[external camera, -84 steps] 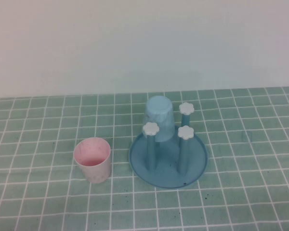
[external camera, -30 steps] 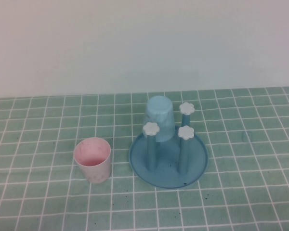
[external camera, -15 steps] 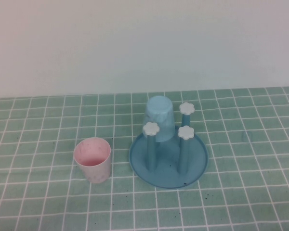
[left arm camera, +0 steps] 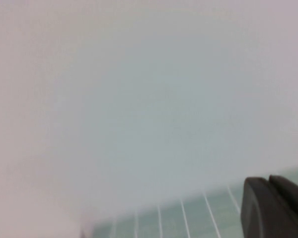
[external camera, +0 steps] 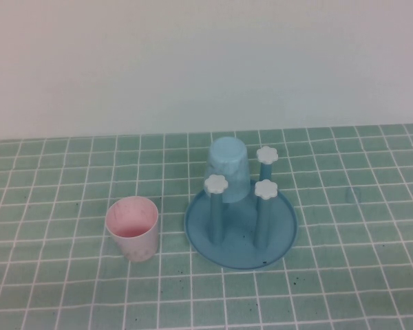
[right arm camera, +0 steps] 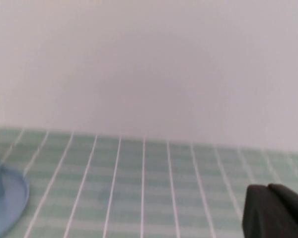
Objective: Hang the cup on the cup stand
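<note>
The pale pink cup (external camera: 132,227) stands upright on the green tiled table, mouth up, just left of the cup stand (external camera: 241,230). The stand is a blue round dish with upright pegs topped by white flower knobs (external camera: 215,183). A light blue cup (external camera: 228,167) hangs upside down on its far left peg. Neither arm shows in the high view. My left gripper (left arm camera: 269,179) shows only in the left wrist view, shut and empty, facing the wall. My right gripper (right arm camera: 268,187) is shut and empty, with the stand's edge (right arm camera: 5,193) at that view's side.
A plain white wall rises behind the far edge of the table (external camera: 344,275). Green tiles with white grid lines run around the cup and the stand.
</note>
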